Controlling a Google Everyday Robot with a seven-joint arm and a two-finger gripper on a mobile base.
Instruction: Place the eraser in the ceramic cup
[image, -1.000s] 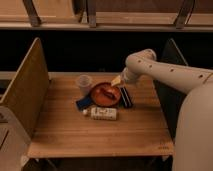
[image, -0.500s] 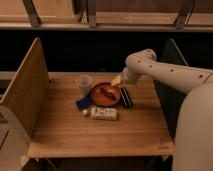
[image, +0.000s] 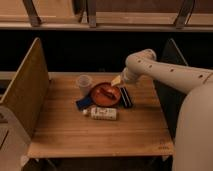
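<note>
Dark striped eraser (image: 125, 97) flat on table (image: 65, 131), centre frame, just right of red bowl (image: 105, 94) | pincer (image: 117, 81) hovering just upper-left of it, open or closed: cannot tell | ceramic cup (image: 84, 83) left of bowl | advice: lower squarely, pinch across narrow sides, lift clear of bowl rim.

Pale arm (image: 165, 72) in from the right, gripper (image: 116, 81) (yellowish tip) angled down at its end.
</note>
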